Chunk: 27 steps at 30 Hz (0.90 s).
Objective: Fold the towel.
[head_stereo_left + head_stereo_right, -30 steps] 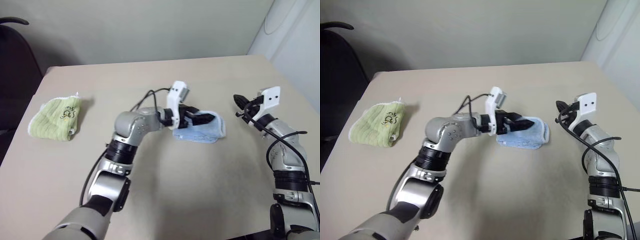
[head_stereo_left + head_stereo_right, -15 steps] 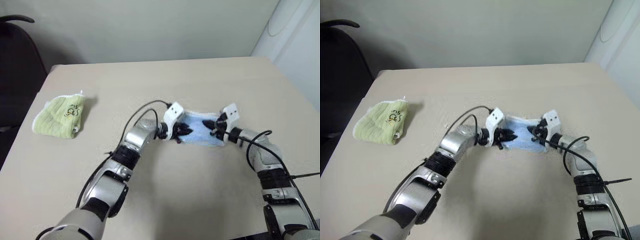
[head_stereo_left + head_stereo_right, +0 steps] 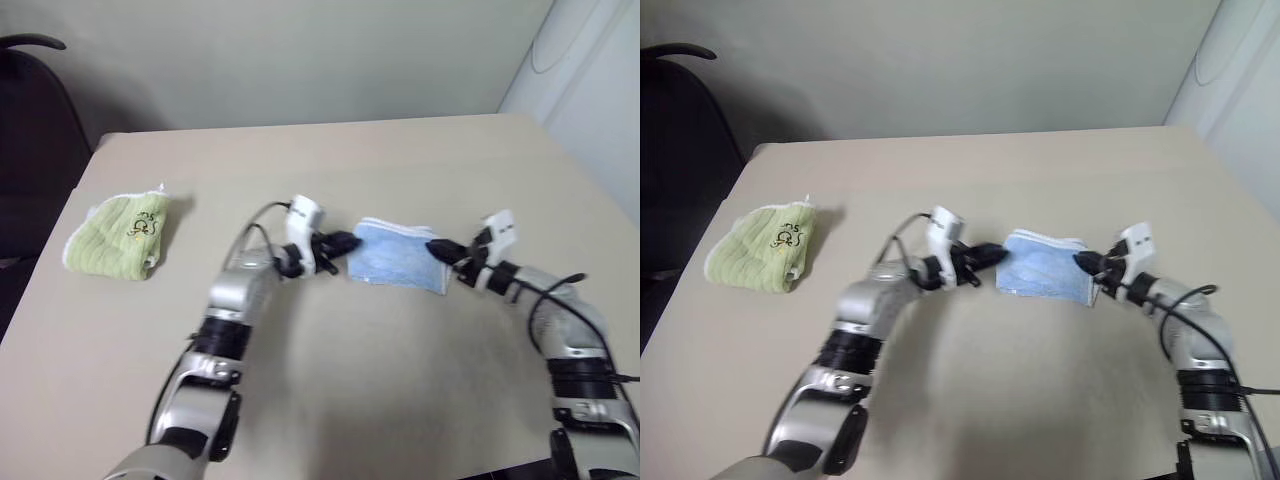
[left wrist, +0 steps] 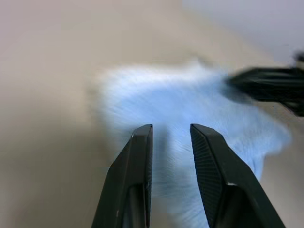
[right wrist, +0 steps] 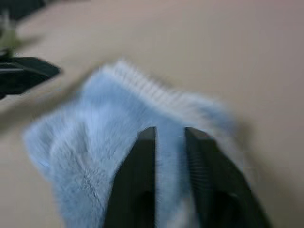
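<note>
1. The towel (image 3: pixel 398 256) lies as a compact blue pad near the middle of the worktop (image 3: pixel 400 160), already doubled over, so the fold looks largely made.
2. The left gripper (image 3: pixel 345 243) sits just beside the towel's left edge, its fingers (image 4: pixel 140 161) a narrow gap apart with nothing between them.
3. The right gripper (image 3: pixel 440 250) points at the towel's right end; its fingers (image 5: pixel 142 161) are also slightly apart and clamp nothing.
4. Both forearms reach in low and roughly level, converging on the towel from either side.
5. Next move, as I judge it: either a further fold, needing a fresh pinch on an edge, or pulling both arms clear.
6. A green cloth (image 3: pixel 115 236) lies far left, well apart.
</note>
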Each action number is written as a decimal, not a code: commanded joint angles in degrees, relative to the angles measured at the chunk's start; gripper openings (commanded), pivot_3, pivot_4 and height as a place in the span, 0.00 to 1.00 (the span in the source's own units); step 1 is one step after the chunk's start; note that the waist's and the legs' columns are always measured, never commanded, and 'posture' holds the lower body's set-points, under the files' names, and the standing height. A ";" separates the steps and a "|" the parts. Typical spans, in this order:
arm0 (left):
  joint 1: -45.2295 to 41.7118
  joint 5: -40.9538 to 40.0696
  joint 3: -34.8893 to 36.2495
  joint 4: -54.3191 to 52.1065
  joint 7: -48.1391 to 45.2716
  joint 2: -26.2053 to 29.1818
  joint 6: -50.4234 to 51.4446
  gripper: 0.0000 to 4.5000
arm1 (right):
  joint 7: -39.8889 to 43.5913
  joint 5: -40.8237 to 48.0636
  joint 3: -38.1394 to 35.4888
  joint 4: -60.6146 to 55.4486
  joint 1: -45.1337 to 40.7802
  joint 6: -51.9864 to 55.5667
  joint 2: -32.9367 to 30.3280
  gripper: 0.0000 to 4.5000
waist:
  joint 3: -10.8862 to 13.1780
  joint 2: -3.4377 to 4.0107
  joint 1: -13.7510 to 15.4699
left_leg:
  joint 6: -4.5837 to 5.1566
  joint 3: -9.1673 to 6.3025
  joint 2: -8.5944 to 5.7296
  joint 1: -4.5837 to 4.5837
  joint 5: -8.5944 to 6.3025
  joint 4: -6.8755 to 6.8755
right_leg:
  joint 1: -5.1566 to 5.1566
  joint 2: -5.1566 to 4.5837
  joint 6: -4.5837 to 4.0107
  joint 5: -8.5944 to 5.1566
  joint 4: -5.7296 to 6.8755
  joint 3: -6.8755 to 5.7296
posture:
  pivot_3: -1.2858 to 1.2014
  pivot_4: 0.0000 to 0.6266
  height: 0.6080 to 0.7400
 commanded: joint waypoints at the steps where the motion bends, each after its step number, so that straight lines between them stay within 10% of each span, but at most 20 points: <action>1: 6.07 -2.01 3.53 -10.08 0.18 5.03 3.20 0.31 | -0.39 8.17 -5.63 -2.46 0.11 11.07 -2.44 0.51 | -0.01 -0.01 -0.11 | 0.00 0.01 0.00 0.01 0.00 -0.02 | -0.01 0.01 0.01 -0.02 -0.01 0.04 | 0.52 0.24 1.00; 7: 13.79 -2.74 6.84 -14.60 1.56 9.56 5.23 0.31 | -1.89 10.17 -7.36 7.09 -4.10 18.53 -2.90 0.98 | 0.01 -0.02 0.14 | 0.09 -0.02 0.00 0.02 0.02 -0.01 | -0.11 0.00 0.04 0.05 0.14 0.10 | 0.52 0.24 1.00; 27: 21.54 -8.03 7.54 -24.89 8.77 7.59 10.06 0.31 | 4.58 -0.22 5.92 30.60 -19.88 10.93 6.41 0.99 | 0.00 -0.02 -1.56 | 0.18 -0.01 0.02 0.01 0.08 -0.09 | -0.25 -0.02 -0.09 0.27 0.16 0.06 | 0.52 0.24 1.00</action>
